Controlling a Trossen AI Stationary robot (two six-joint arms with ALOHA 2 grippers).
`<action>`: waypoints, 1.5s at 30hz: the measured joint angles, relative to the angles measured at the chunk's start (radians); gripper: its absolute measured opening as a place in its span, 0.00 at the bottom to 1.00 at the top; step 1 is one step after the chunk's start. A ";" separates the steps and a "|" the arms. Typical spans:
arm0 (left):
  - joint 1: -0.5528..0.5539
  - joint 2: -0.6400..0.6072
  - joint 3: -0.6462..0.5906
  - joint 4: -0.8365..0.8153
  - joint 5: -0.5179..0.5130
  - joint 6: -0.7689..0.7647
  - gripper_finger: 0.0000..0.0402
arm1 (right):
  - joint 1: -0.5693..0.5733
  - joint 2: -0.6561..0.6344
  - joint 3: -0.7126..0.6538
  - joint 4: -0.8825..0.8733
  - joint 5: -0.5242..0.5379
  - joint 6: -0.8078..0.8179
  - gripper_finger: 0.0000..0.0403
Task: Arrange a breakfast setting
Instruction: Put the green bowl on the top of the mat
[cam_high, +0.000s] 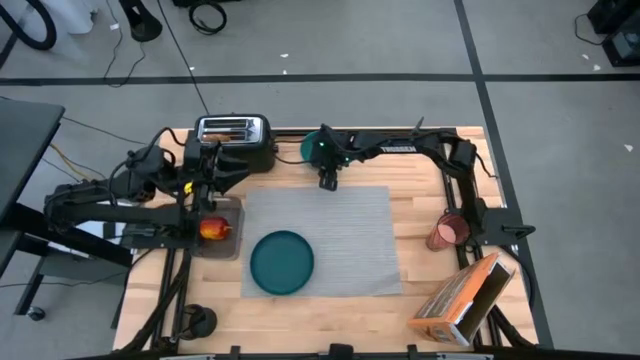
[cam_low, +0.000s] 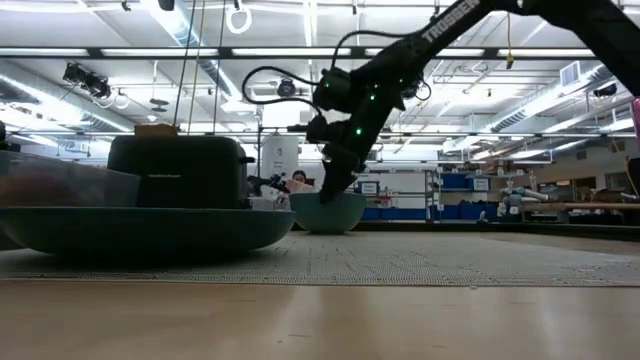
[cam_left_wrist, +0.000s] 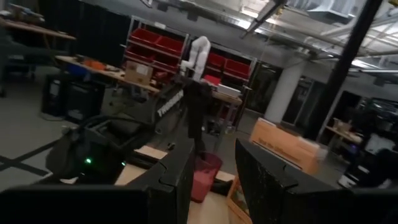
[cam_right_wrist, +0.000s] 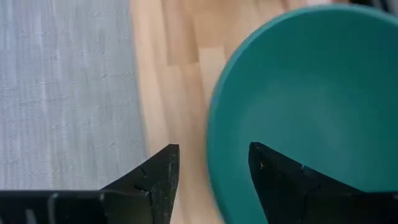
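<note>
The grey ribbed placemat lies mid-table with the teal plate on its near left part. The teal bowl stands on the wood beyond the mat's far edge. My right gripper is open and points down at the bowl's near rim. One finger is over the inside and one is outside, and no touch shows. My left gripper is open and empty at the table's left, above the red-orange fruit. The pink cup stands at the right. The spoon is out of view.
A black toaster stands at the far left edge, close to the bowl. The fruit lies in a clear container left of the mat. An orange box stands at the near right corner.
</note>
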 joint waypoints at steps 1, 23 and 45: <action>0.012 0.000 0.000 0.000 0.000 0.000 0.31 | -0.004 0.005 0.000 0.004 0.000 -0.004 0.48; 0.085 -0.014 0.000 0.069 0.002 -0.066 0.31 | 0.117 -0.158 0.000 -0.102 0.008 -0.148 0.02; 0.027 -0.045 0.001 0.078 0.129 -0.123 0.31 | 0.436 -0.067 -0.022 -0.148 0.056 0.115 0.02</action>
